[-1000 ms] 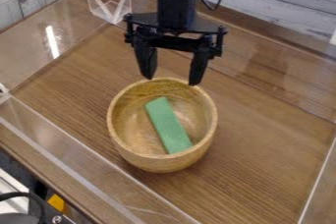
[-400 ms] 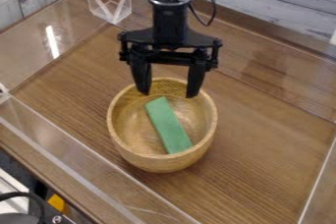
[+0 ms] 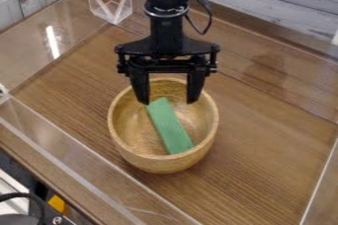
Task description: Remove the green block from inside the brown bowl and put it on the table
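Near: brown bowl [image 3: 164, 130] on table [image 3: 278, 120]; green block [image 3: 169, 125] lay flat inside, slanting toward near rim. Step judged: approach before grasp, block not yet touched. Behind and above: gripper [image 3: 165, 87] pointed straight down, jaws spread wide, tips at bowl's far rim, straddling block's far end. Next likely needed: descent over block, closure across narrow sides, lift clear of rim.

Black arm reaching in from the top of the view, wrist held vertical, gripper [image 3: 166, 92] pointed straight down, jaws spread wide apart, two dark fingers [image 3: 137, 88] hanging parallel from a broad crossbar, nothing clamped between them.
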